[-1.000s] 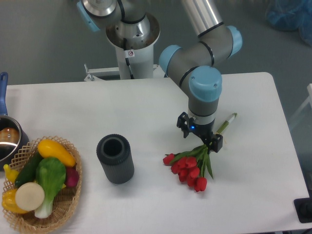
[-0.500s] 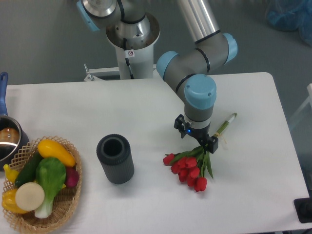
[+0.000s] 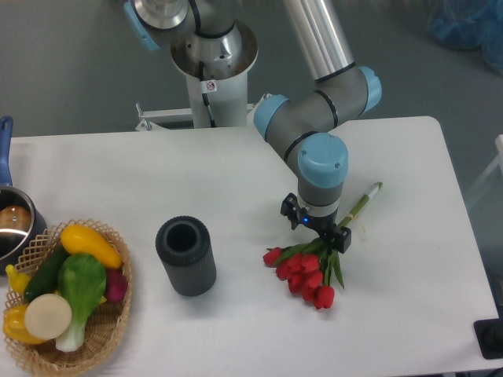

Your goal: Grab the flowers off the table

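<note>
The flowers are a bunch of red tulips lying on the white table, right of centre. Their buds point to the front left and their pale green stems run up to the right. My gripper points straight down over the bunch, where the leaves meet the stems. Its two fingers stand apart, one on each side of the stems, and it looks open. The wrist hides the part of the stems under it, and I cannot tell whether the fingers touch them.
A dark grey cylindrical cup stands upright left of the flowers. A wicker basket of toy vegetables sits at the front left corner. A pot with a blue handle is at the left edge. The robot's base stands behind the table.
My gripper has come down lower over the stems and shifted slightly to the left. The flowers have not moved.
</note>
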Robot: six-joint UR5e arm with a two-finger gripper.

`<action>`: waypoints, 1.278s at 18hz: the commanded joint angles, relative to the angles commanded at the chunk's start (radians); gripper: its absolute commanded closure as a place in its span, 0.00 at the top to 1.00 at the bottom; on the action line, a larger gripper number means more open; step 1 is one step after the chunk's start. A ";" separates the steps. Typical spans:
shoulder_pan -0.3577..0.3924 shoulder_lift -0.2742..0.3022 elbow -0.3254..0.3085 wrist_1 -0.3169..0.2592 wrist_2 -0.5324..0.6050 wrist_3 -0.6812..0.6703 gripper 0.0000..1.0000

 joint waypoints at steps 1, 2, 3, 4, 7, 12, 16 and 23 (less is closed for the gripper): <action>0.000 -0.002 0.000 0.000 0.000 -0.002 0.51; 0.000 -0.002 0.000 0.000 0.000 -0.002 0.32; 0.000 -0.002 0.000 0.000 0.000 -0.002 0.14; 0.002 0.002 0.000 0.000 0.000 -0.002 0.04; 0.003 0.009 0.002 -0.002 -0.002 0.000 0.03; 0.015 0.034 0.015 -0.005 0.002 0.006 0.03; 0.021 0.048 0.043 -0.006 0.002 0.003 0.03; 0.032 0.057 0.204 -0.179 -0.006 0.011 0.03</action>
